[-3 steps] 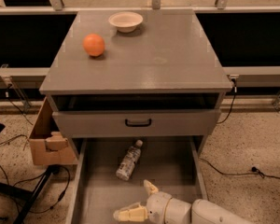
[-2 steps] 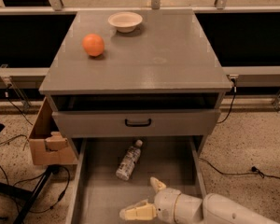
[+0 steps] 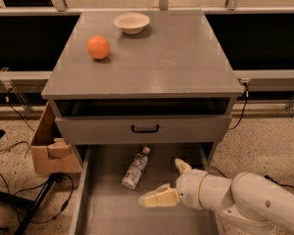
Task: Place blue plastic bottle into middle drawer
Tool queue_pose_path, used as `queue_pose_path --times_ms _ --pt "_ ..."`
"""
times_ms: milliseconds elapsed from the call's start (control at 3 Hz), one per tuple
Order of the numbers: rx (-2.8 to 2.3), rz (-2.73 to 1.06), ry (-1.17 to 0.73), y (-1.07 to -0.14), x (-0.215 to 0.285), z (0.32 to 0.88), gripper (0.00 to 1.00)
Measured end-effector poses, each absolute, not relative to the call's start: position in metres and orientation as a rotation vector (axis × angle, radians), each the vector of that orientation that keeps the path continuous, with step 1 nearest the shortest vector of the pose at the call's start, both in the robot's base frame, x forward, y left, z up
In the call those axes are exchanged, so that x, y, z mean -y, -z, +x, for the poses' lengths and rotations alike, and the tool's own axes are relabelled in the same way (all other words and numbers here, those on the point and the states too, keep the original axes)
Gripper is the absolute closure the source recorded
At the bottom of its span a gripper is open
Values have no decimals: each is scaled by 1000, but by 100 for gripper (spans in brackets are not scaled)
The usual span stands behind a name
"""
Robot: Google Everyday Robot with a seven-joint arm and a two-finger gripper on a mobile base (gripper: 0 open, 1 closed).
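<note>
The blue plastic bottle lay on its side on the floor of the middle drawer, which stood pulled out below the front edge of the bench. It rested in the back half of the drawer, a little left of the bench's centre line. Its cap pointed towards the bench and its base pointed out towards the open front.

The gripper hung over the same drawer, to the right of the bottle and nearer the drawer's front, close to the bottle but not touching it. Its two pale fingers were spread wide apart with nothing between them. One reached left towards the bottle's base and the other pointed back towards the middle of the bench's front. The white arm came in from the lower right.

The bottle was small and clear, with a white screw cap and a pale label wrapped round most of its body. It lay slightly askew, cap end further right than the base.

On the bench top, an orange sat near the left edge and a white bowl near the back edge. A drawer front with a black handle ran under the front edge. A cardboard box stood on the floor by the front left corner.
</note>
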State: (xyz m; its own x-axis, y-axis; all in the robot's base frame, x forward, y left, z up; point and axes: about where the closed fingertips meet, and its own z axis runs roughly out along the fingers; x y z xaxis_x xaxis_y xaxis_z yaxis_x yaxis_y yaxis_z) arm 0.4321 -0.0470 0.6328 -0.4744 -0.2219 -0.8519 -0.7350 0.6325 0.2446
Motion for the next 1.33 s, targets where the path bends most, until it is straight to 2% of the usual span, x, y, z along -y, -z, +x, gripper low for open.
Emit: queue_pose_path --times_ms 333,667,1333 --pt "-2006 -794 -679 -659 53 435 0" --pt "-2005 -810 -680 -657 52 437 0" --pt "-2026 -1058 -493 -710 85 455 0"
